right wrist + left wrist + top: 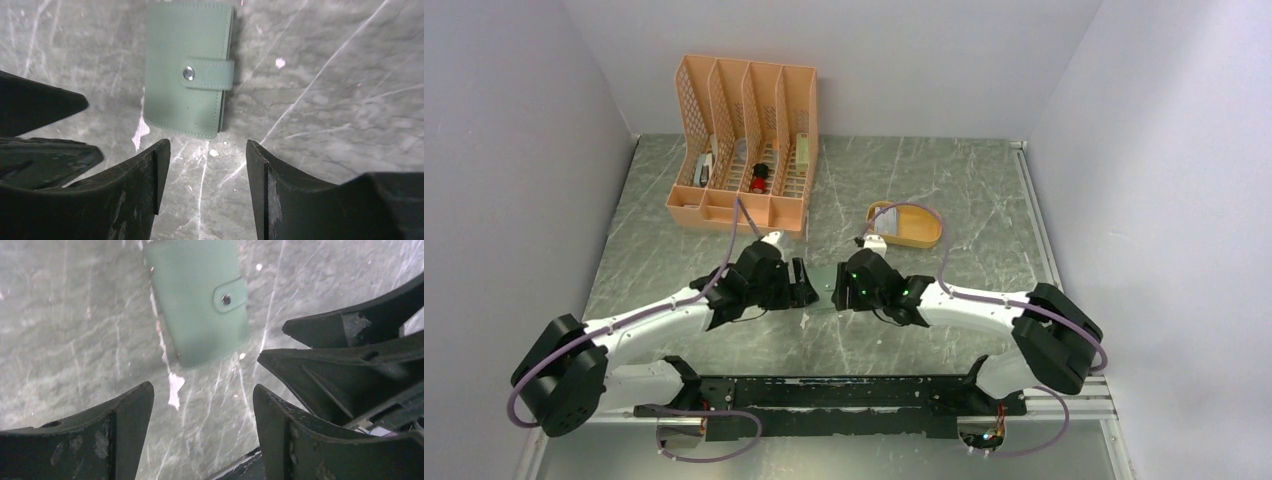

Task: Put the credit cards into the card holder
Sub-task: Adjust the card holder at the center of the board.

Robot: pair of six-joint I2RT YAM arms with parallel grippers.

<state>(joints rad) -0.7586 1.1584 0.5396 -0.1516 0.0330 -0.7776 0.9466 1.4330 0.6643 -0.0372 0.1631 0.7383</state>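
The card holder (822, 281) is a sage-green wallet lying flat and closed on the marble table, its snap tab fastened. It lies just beyond the fingertips in both the left wrist view (200, 300) and the right wrist view (187, 70). My left gripper (801, 286) (202, 387) is open just left of it, with only table between the fingers. My right gripper (843, 286) (207, 144) is open on the opposite side, also empty. Neither touches the wallet. The credit cards are not clearly visible; a pale grey patch (890, 213) shows inside the yellow tray.
A mustard-yellow oval tray (924, 236) sits behind the right gripper. A peach lattice desk organizer (744, 140) with small items stands at the back left. Walls close in the table on three sides. The two grippers' fingers nearly meet over the wallet.
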